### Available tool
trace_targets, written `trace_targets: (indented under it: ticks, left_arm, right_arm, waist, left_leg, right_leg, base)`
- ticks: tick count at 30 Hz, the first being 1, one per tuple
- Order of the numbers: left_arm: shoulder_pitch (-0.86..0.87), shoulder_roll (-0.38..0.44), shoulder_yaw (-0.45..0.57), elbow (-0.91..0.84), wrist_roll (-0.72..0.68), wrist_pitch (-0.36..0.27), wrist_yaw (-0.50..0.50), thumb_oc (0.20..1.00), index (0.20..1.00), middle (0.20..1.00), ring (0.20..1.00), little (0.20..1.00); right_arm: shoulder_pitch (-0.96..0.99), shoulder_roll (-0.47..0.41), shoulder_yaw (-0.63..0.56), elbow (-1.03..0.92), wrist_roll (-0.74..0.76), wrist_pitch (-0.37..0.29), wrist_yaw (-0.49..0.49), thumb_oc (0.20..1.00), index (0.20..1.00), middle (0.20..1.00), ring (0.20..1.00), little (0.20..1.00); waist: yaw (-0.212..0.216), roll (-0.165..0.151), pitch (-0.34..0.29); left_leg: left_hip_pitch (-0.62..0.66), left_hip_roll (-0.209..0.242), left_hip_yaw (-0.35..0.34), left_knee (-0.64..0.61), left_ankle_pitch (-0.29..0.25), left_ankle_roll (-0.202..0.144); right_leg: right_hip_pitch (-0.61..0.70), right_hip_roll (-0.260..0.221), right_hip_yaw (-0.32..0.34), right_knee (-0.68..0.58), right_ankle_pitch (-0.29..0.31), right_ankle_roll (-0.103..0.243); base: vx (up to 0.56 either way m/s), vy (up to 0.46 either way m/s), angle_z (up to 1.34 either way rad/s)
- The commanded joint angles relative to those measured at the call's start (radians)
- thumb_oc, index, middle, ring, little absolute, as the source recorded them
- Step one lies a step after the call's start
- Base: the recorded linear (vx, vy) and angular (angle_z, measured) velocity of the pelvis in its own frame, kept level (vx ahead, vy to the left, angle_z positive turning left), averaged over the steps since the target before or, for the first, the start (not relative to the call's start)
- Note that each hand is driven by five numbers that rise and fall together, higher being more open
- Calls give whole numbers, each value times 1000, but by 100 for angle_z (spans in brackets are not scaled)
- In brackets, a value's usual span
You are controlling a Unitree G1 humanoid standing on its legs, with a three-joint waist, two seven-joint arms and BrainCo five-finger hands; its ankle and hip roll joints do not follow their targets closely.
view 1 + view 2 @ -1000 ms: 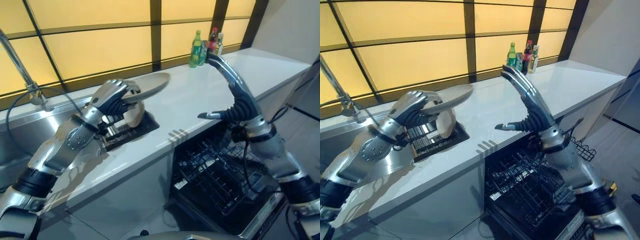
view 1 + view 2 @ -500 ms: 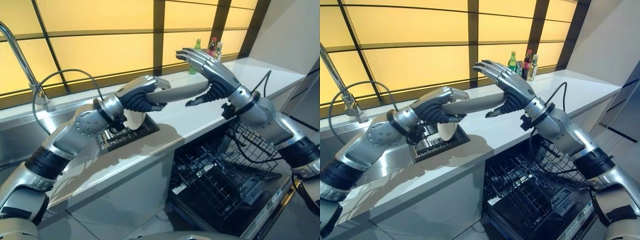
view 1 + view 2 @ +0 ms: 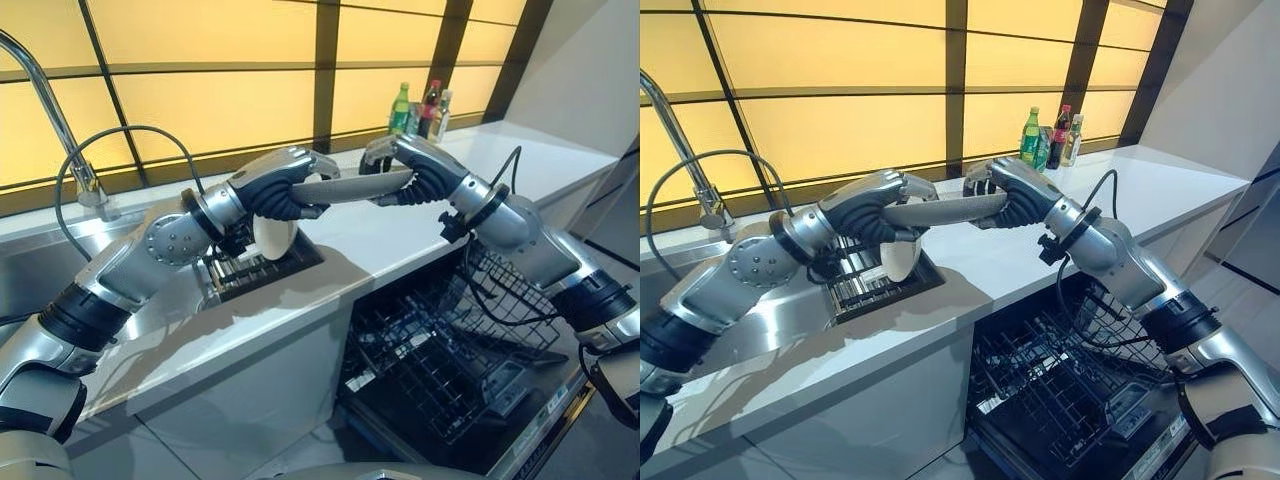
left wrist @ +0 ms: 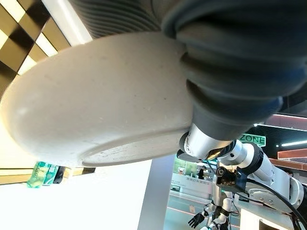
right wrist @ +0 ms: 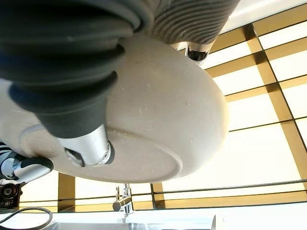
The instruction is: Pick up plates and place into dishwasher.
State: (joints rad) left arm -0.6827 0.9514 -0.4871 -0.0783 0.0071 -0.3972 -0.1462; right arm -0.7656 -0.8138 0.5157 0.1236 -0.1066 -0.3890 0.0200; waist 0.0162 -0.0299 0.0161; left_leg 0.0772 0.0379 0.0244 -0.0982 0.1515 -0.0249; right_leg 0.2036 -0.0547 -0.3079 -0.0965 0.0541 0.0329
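Two hands now clamp one beige plate (image 3: 352, 186) at frame centre: right hand (image 3: 412, 170) has closed beside left hand (image 3: 280, 188), so the handover toward the dishwasher (image 3: 440, 370) looks underway.

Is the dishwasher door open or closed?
Open. The dishwasher door hangs down and its black wire rack shows below the counter.

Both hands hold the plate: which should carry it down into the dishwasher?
Probably the right robot hand: it grips the plate on the open dishwasher side; the left robot hand stands over the sink rack.
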Motion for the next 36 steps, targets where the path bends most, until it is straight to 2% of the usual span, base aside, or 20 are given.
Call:
trace_targets:
  ticks: [1, 7, 9, 10, 11, 15, 16, 19, 21, 25, 29, 32, 36]
  left_arm:
    - [-166, -79, 47, -15, -86, -55, 80, 200, 200, 200, 200, 200]
    - [-135, -97, 69, -12, -68, -42, 69, 200, 200, 200, 200, 200]
    - [-116, -99, 80, -14, -55, -18, 58, 564, 564, 564, 564, 564]
    - [-102, -97, 90, -12, -53, 9, 34, 1000, 1000, 1000, 1000, 1000]
    - [-85, -90, 99, -9, -45, 34, 25, 1000, 1000, 1000, 1000, 1000]
    - [-44, -58, 124, 16, 10, 67, 59, 1000, 1000, 1000, 1000, 1000]
    - [-9, -35, 155, 41, 83, 92, 103, 1000, 1000, 1000, 1000, 1000]
    - [64, 13, 223, 101, 149, 100, 174, 1000, 1000, 1000, 1000, 1000]
    - [131, 34, 290, 157, 152, 100, 218, 1000, 1000, 1000, 1000, 1000]
    - [207, 61, 379, 206, 242, 96, 349, 1000, 1000, 1000, 1000, 1000]
    - [267, 106, 469, 315, 277, 137, 449, 1000, 1000, 1000, 1000, 1000]
    - [283, 127, 490, 386, 309, 171, 481, 1000, 1000, 1000, 1000, 1000]
    - [273, 159, 486, 494, 280, 201, 499, 1000, 1000, 1000, 1000, 1000]
  right_arm:
    - [-102, -1, -39, 61, 91, 51, -40, 200, 200, 200, 200, 200]
    - [-52, 24, -89, 54, 120, 31, -42, 200, 200, 200, 200, 200]
    - [-25, 30, -111, 42, 111, 23, -41, 200, 200, 200, 200, 200]
    - [-8, 28, -124, 37, 115, 14, -36, 200, 200, 200, 200, 200]
    - [16, 24, -143, 28, 107, 5, -32, 200, 200, 200, 200, 200]
    - [89, 3, -190, 1, 94, -10, -20, 200, 200, 200, 200, 200]
    - [146, -15, -230, -18, 103, -8, -3, 200, 200, 200, 200, 200]
    - [264, -34, -317, -47, 116, -24, 37, 200, 200, 200, 200, 200]
    - [371, -44, -393, -65, 123, -48, 68, 200, 200, 200, 200, 200]
    - [485, -53, -477, -82, 120, -62, 102, 200, 200, 200, 200, 200]
    - [609, -68, -575, -83, 144, -62, 148, 200, 200, 200, 200, 200]
    - [652, -68, -605, -81, 165, -20, 198, 200, 200, 200, 200, 200]
    - [678, -73, -600, -56, 184, 58, 285, 200, 200, 200, 200, 200]
  waist:
    - [60, 20, 37]
    - [52, 22, 41]
    - [48, 24, 42]
    - [45, 25, 42]
    - [40, 26, 44]
    - [30, 28, 46]
    - [19, 29, 49]
    - [2, 30, 52]
    - [-13, 31, 55]
    - [-35, 35, 58]
    - [-68, 41, 65]
    - [-84, 45, 69]
    - [-102, 51, 75]
  left_leg:
    - [75, -82, 33, 11, -221, 17]
    - [81, -82, 37, 11, -225, 19]
    - [82, -80, 41, 11, -225, 19]
    - [82, -79, 45, 11, -226, 19]
    - [83, -78, 48, 11, -226, 19]
    - [87, -76, 59, 11, -229, 21]
    - [88, -74, 65, 11, -230, 23]
    - [88, -73, 76, 11, -231, 24]
    - [87, -70, 88, 11, -231, 24]
    - [89, -64, 109, 11, -231, 23]
    - [92, -60, 137, 11, -233, 19]
    - [93, -58, 150, 11, -233, 17]
    - [94, -58, 164, 11, -231, 14]
  right_leg:
    - [-20, -9, 24, 24, -103, 62]
    - [-18, -6, 34, 21, -102, 62]
    - [-19, -5, 38, 21, -101, 63]
    - [-20, -5, 40, 20, -101, 64]
    - [-21, -5, 44, 21, -100, 64]
    - [-22, -1, 52, 20, -98, 67]
    - [-25, 1, 61, 20, -96, 68]
    - [-29, 4, 76, 18, -93, 70]
    - [-34, 7, 87, 16, -90, 71]
    - [-40, 12, 104, 15, -86, 72]
    - [-46, 17, 119, 15, -83, 73]
    - [-51, 19, 127, 15, -81, 76]
    - [-55, 20, 133, 15, -78, 79]
  base:
    - [0, 0, 0]
    - [0, 0, 0]
    - [0, 0, 0]
    - [0, 0, 0]
    - [0, 0, 0]
    - [0, 0, 0]
    - [0, 0, 0]
    - [24, 7, -10]
    - [24, 10, -14]
    - [22, 20, -10]
    - [21, 28, -17]
    - [10, 24, -13]
    - [14, 19, -15]
